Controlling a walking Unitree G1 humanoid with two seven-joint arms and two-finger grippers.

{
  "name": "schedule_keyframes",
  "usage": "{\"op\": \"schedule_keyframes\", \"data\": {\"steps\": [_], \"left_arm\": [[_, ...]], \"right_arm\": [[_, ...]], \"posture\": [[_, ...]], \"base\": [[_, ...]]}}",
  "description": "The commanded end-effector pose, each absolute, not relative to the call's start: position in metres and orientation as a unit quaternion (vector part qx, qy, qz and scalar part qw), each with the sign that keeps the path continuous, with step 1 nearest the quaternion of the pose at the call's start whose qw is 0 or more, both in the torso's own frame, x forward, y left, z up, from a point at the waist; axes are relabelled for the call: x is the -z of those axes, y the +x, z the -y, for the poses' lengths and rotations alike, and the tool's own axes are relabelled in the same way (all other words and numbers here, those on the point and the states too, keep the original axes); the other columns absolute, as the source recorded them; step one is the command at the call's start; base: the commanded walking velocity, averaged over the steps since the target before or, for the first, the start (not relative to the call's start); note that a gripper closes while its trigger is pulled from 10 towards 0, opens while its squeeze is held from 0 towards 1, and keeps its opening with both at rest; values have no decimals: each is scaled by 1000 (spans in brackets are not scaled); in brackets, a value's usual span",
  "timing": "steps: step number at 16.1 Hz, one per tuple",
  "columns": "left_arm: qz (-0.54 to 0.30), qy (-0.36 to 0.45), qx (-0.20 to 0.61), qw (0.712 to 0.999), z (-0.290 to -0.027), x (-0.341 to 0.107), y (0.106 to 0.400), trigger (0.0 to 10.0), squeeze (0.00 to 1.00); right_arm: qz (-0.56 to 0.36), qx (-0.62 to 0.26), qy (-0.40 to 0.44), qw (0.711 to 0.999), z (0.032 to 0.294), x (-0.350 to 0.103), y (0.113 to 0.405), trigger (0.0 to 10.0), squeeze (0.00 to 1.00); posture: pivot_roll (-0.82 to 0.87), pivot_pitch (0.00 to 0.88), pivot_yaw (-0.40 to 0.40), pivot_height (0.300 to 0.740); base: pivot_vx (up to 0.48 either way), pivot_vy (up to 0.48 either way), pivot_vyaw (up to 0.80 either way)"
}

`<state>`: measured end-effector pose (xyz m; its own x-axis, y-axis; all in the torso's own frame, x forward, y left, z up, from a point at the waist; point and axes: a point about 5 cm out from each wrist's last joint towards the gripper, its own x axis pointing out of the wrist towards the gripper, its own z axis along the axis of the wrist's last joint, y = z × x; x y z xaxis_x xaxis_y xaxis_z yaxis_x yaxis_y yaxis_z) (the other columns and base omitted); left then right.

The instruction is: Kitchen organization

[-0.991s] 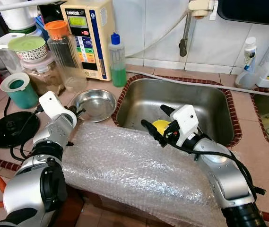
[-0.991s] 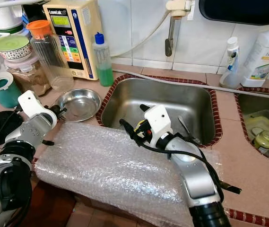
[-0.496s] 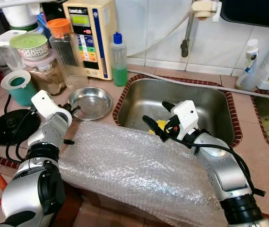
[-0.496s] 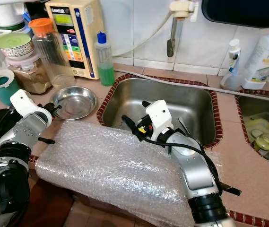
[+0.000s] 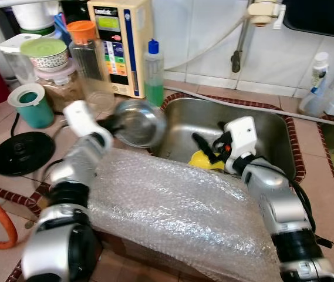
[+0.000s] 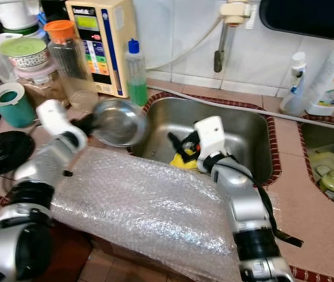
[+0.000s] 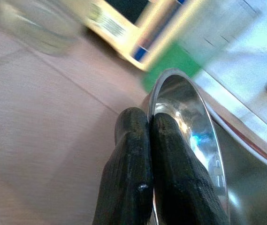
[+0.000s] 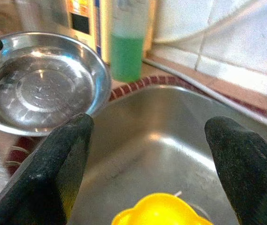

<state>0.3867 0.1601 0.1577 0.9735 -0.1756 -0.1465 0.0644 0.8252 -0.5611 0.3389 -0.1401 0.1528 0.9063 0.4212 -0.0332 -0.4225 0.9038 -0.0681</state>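
1. Left gripper [image 7: 149, 154] pinched tight on the rim of a steel bowl [image 5: 137, 122], jaws closed with the thin metal edge between them.
2. Bowl lifted off the tiled surface [image 5: 26, 194], tilted, hanging over the left rim of the sink [image 5: 272, 126].
3. Right gripper [image 8: 152, 159] poised above the sink basin, jaws spread wide and holding nothing.
4. Yellow object [image 5: 203, 160] lying in the sink just below the right gripper; what it is, impossible to tell.
5. Sheet of bubble wrap [image 5: 178, 217] draped across the front edge of the surface, under both silver arms.
6. Green soap bottle [image 5: 153, 75] with blue cap upright behind the bowl, beside a cream wall appliance [image 5: 120, 41].
7. Clear jar with orange lid [image 5: 87, 59], teal cup [image 5: 30, 106] and black round base [image 5: 21, 151] ranged along the left of the surface.
8. Faucet [image 5: 240, 41] mounted on white tiles above the sink.
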Motion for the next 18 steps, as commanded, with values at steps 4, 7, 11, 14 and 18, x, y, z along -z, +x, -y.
{"op": "schedule_keyframes", "data": {"steps": [4,7,11,14,18], "left_arm": [[-62,-329,151,930,-137,-169,380,0,0],[-46,-335,211,917,-123,-181,376,0,0],[-36,-339,272,900,-100,-191,365,0,0],[-38,-344,278,896,-99,-189,360,0,0],[-42,-341,283,895,-99,-189,357,0,0]], "right_arm": [[-43,-187,39,981,132,-144,355,10000,0],[-43,-176,83,980,127,-149,361,10000,0],[-45,-183,111,976,116,-154,375,0,0],[-47,-179,121,975,112,-154,377,0,0],[-39,-160,159,973,117,-160,382,0,0]], "posture": [[10,0,64,740],[18,0,48,740],[74,0,25,740],[78,0,18,740],[83,0,29,740]], "base": [[0,0,0],[0,0,0],[0,0,0],[0,0,0],[0,0,0]]}}
